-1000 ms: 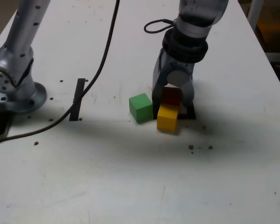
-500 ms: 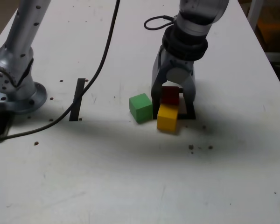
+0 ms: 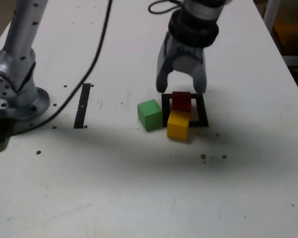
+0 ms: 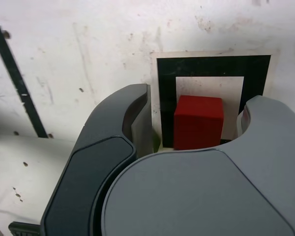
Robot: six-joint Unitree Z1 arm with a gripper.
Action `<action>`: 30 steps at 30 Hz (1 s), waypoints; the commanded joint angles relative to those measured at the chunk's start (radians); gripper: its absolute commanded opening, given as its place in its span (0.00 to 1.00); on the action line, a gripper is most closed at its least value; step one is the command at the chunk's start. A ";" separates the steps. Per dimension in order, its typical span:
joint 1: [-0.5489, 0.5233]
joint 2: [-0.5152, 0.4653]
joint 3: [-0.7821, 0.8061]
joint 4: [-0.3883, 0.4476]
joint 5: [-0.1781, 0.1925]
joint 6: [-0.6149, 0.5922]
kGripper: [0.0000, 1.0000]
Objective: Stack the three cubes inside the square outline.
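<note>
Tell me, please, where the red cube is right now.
In the exterior view the red cube sits inside the square outline, just behind the yellow cube and right of the green cube, below the raised open hand.

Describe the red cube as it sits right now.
The red cube is a small matte block with sharp edges, resting upright inside the square outline on its white centre. The open end effector hangs above without touching it. The yellow cube sits against its near side, straddling the tape.

White, speckled table (image 3: 139, 198) under soft shadow; perhaps shelving (image 3: 288, 29) beyond its far corner.
</note>
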 commanded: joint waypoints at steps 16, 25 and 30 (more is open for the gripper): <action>-0.203 -0.204 -0.007 0.073 0.004 -0.162 0.71; -0.295 -0.157 -0.003 0.010 -0.034 -0.211 0.71; -0.307 -0.133 -0.008 0.005 -0.042 -0.215 0.71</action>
